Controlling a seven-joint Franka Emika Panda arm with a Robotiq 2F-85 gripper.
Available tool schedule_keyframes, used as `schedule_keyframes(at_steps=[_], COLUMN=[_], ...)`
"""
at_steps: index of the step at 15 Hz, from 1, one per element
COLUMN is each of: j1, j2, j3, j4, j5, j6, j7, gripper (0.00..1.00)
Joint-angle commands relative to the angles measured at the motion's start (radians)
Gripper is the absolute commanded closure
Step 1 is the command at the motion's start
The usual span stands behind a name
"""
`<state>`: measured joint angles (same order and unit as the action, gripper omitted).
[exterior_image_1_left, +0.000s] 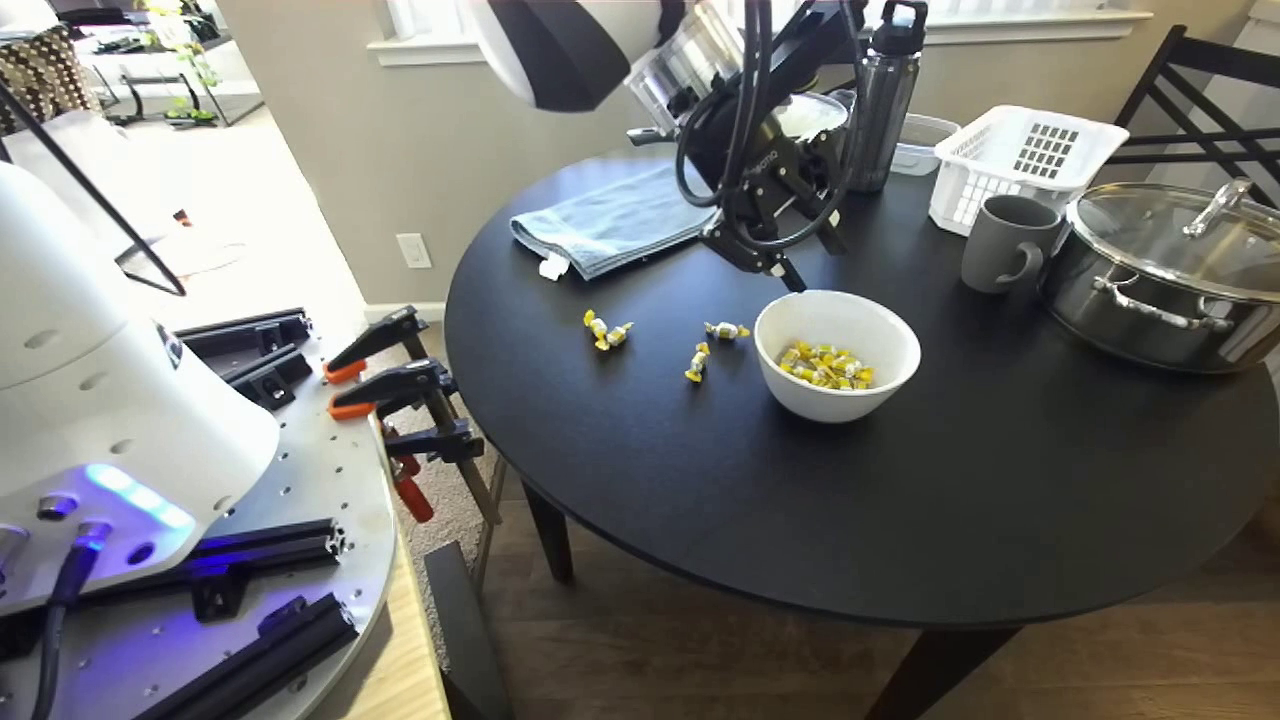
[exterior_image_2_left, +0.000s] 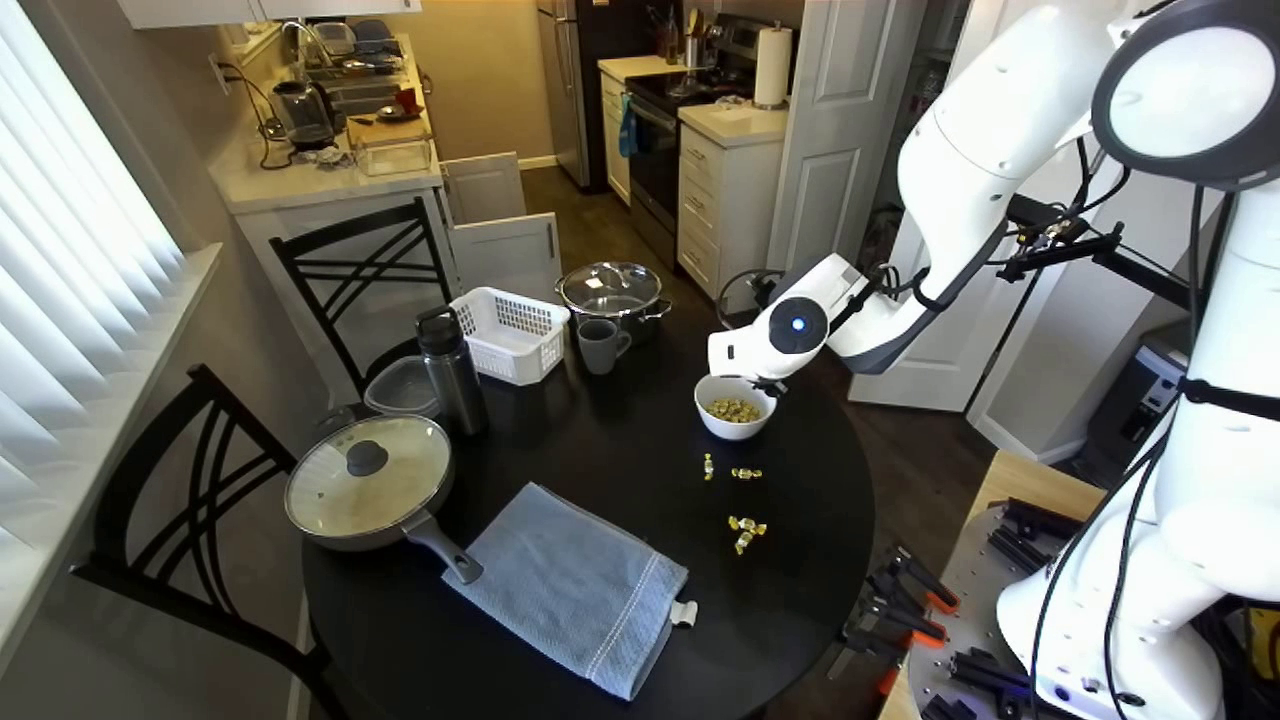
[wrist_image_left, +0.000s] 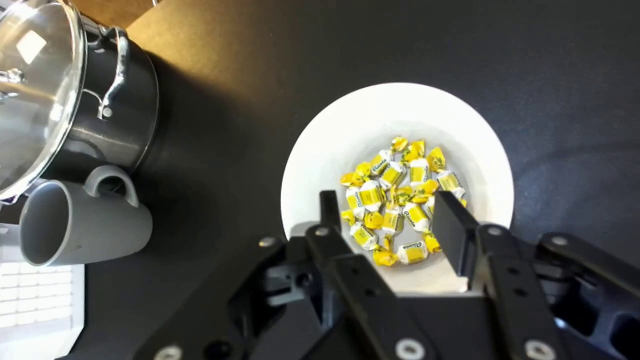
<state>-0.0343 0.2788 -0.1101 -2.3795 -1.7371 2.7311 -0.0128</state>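
A black metal claw (wrist_image_left: 386, 215), wide and gripping nothing, hangs near a round white bowl (wrist_image_left: 400, 102) right of centre in the wrist view, yellow-and-white wrapped candies (wrist_image_left: 403, 195) already inside; four matching candies (exterior_image_1_left: 697, 362) still lie outside, centre-left in an exterior view, on the round black surface (exterior_image_1_left: 900, 480).

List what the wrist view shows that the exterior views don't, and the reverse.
Only the wrist view: readable "Ricola" lettering on the candies in the white bowl.
Only the exterior views: loose candies outside the bowl, blue towel, tall bottle, robot's base.
Shared: that bowl with candies, gray mug, lidded pot, white basket, at least part of the gripper.
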Motion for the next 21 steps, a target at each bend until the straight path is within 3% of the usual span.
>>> schedule_keyframes(at_steps=[1, 4, 10, 12, 18, 21], j1=[0.001, -0.015, -0.009, -0.032, -0.007, 0.027], j2=[-0.028, -0.01, 0.064, 0.083, 0.138, 0.167], j3=[0.01, 0.018, 0.014, 0.049, 0.099, 0.088], j4=[-0.036, -0.033, -0.042, -0.06, -0.097, -0.104], j5=[-0.034, -0.044, -0.01, 0.007, 0.002, 0.026], j6=[0.044, 0.195, 0.376, 0.4, 0.399, 0.403], j7=[0.025, -0.015, -0.148, -0.211, -0.306, -0.348], gripper=[0.18, 0.01, 0.0, 0.0, 0.0, 0.0])
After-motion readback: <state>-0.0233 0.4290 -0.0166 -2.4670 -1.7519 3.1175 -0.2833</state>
